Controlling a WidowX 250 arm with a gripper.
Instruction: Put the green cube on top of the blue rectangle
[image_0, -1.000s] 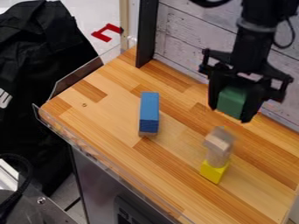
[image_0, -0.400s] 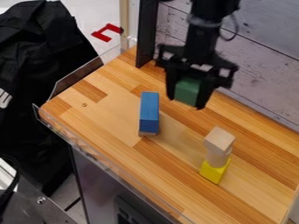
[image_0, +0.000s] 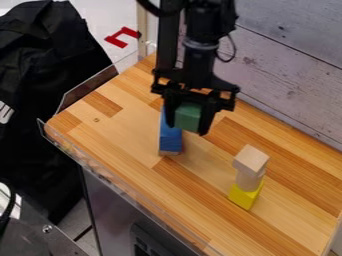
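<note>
While the black arm (image_0: 198, 60) hung near-vertical from the top edge, its gripper (image_0: 187, 128) pointed downward, jaws closed on the flat-faced green cube (image_0: 188, 116). The cube was held above the counter (image_0: 127, 132), partly overlapping the elongated blue rectangle (image_0: 171, 139) in view; contact between them could not be determined. Nearer the camera, a plain wooden block (image_0: 251, 158) topped a rounded wooden piece (image_0: 247, 181) and an angular yellow block (image_0: 243, 197). The counter had striped wood grain.
</note>
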